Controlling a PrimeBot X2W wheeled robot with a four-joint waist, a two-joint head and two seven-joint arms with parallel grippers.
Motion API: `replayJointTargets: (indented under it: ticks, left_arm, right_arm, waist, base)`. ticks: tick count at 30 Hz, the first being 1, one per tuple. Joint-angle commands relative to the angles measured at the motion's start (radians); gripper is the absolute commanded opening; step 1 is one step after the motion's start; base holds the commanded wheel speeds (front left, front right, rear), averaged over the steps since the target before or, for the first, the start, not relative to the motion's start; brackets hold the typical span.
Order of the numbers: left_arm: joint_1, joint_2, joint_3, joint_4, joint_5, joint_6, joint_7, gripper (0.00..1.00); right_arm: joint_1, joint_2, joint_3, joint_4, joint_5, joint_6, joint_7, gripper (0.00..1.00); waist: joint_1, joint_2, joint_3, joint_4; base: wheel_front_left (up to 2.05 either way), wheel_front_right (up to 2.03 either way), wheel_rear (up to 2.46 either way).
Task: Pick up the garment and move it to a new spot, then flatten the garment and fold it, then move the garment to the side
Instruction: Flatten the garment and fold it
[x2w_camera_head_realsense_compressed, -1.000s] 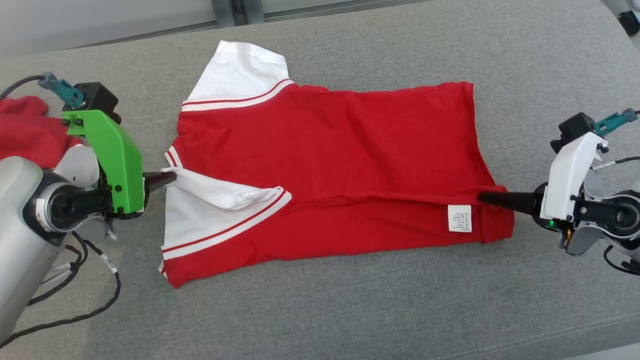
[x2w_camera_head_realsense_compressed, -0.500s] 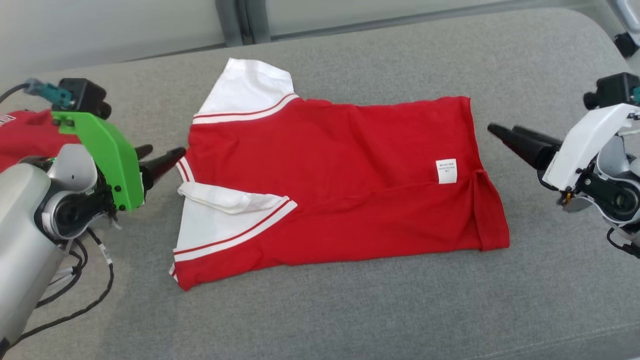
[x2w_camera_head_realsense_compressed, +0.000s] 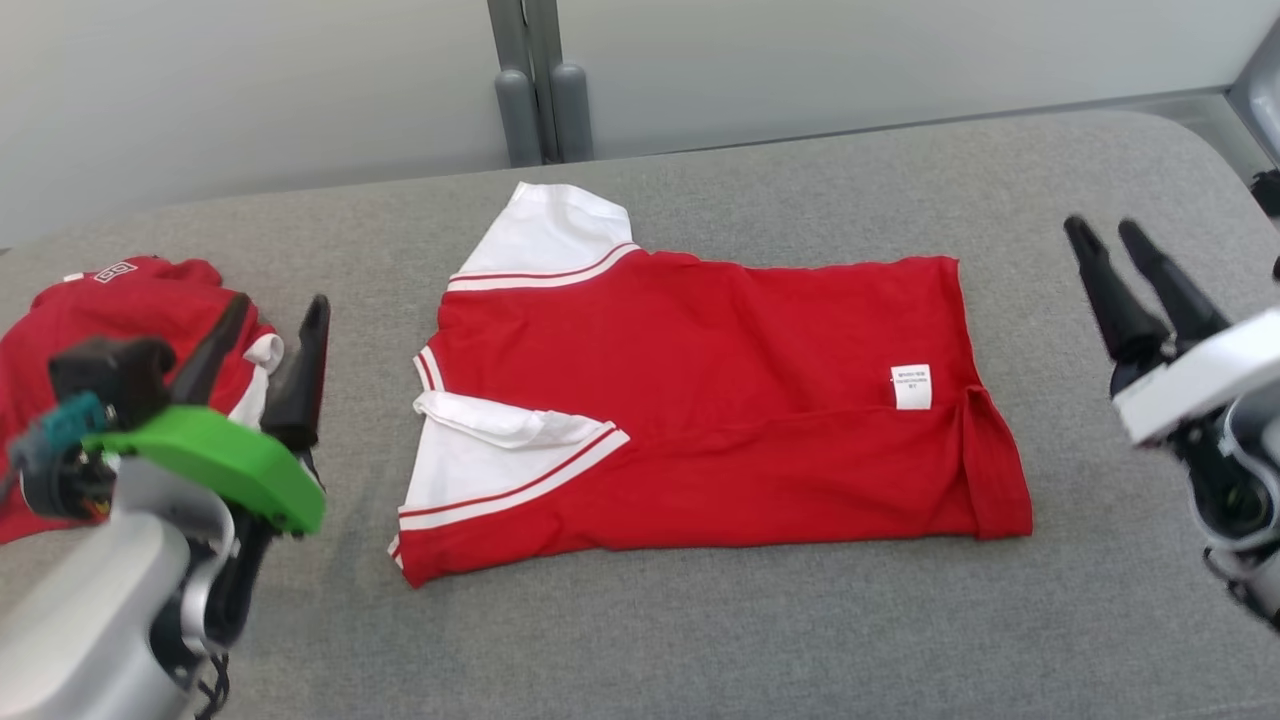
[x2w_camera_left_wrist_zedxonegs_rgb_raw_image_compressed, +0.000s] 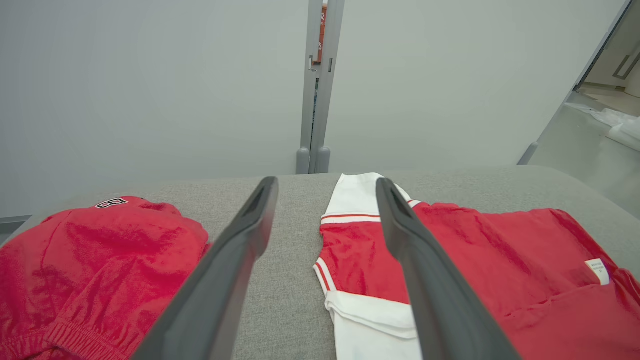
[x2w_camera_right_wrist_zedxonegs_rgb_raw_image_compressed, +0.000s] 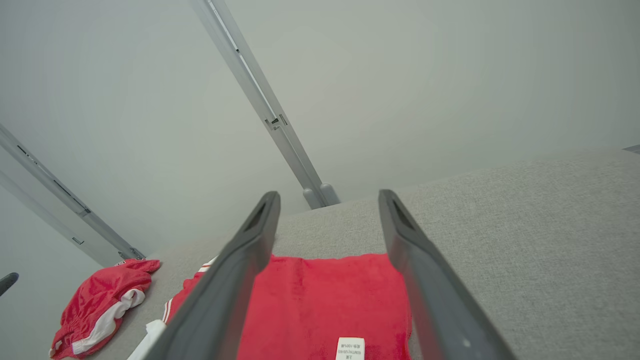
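Head view: a red shirt (x2w_camera_head_realsense_compressed: 700, 400) lies flat near the middle of a counter (x2w_camera_head_realsense_compressed: 700, 620) covered in gray fabric. Its neck end points toward the robot's left and its hem toward the right. The near long side is folded over onto the body. On that fold rests a white sleeve (x2w_camera_head_realsense_compressed: 490, 450) edged with red stripes. The far sleeve (x2w_camera_head_realsense_compressed: 545, 235), also white with red stripes, sticks out toward the pale wall (x2w_camera_head_realsense_compressed: 250, 90). A small white label (x2w_camera_head_realsense_compressed: 910, 386) shows near the hem, just above the fold line. The near hem corner is turned over in a narrow flap.

Left claw (x2w_camera_head_realsense_compressed: 282, 305) sits to the left of the shirt, apart from it, under a green bracket (x2w_camera_head_realsense_compressed: 220, 465). Its two dark fingers are spread wide, with nothing between them. Behind it, at the counter's left end, lies a second red garment (x2w_camera_head_realsense_compressed: 100, 310), crumpled, with white trim.

Right claw (x2w_camera_head_realsense_compressed: 1102, 228) is off to the right of the hem, clear of the cloth. Its fingers are also parted and empty, rising from a white housing (x2w_camera_head_realsense_compressed: 1195, 385).

Left wrist view: the spread fingers frame gray fabric and part of the shirt's neck end, with the crumpled garment on one side and the rest of the shirt on the other.

Right wrist view: the parted fingers frame the hem end of the shirt, with the label low between them. A gray post (x2w_camera_head_realsense_compressed: 535, 90) stands against the wall behind the counter.
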Motion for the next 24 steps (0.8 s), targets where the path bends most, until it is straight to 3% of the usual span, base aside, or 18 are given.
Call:
replayJointTargets:
  ticks: [1, 6, 11, 16, 24]
  left_arm:
    - [0.040, 0.000, 0.005, -0.015, 0.014, 0.027, -0.026, 1.00]
    - [0.180, -0.028, 0.084, -0.075, 0.015, 0.101, -0.080, 1.00]
    - [0.308, -0.094, 0.200, -0.131, 0.108, 0.126, -0.085, 1.00]
    - [0.422, -0.186, 0.316, -0.173, 0.252, 0.114, -0.085, 1.00]
    - [0.491, -0.281, 0.375, -0.139, 0.363, 0.040, -0.085, 1.00]
  right_arm:
    - [0.064, 0.031, -0.063, -0.016, -0.058, 0.000, -0.002, 1.00]
    - [0.287, 0.167, -0.309, -0.105, -0.281, 0.000, -0.002, 1.00]
    - [0.441, 0.263, -0.440, -0.161, -0.412, 0.000, -0.002, 1.00]
    - [0.506, 0.325, -0.482, -0.178, -0.496, 0.000, -0.002, 1.00]
    - [0.501, 0.357, -0.477, -0.164, -0.534, 0.000, -0.003, 1.00]
  waist:
    - [0.0000, -0.0001, -0.016, 0.012]
    - [0.0000, -0.0001, -0.026, 0.019]
    - [0.0000, -0.0001, -0.025, 0.024]
    - [0.0000, -0.0001, -0.022, 0.023]
    - [0.0000, -0.0001, -0.016, 0.023]
  base:
    - [0.00, 0.00, 0.00]
    - [0.00, 0.00, 0.00]
    - [0.00, 0.00, 0.00]
    - [0.00, 0.00, 0.00]
    - [0.00, 0.00, 0.00]
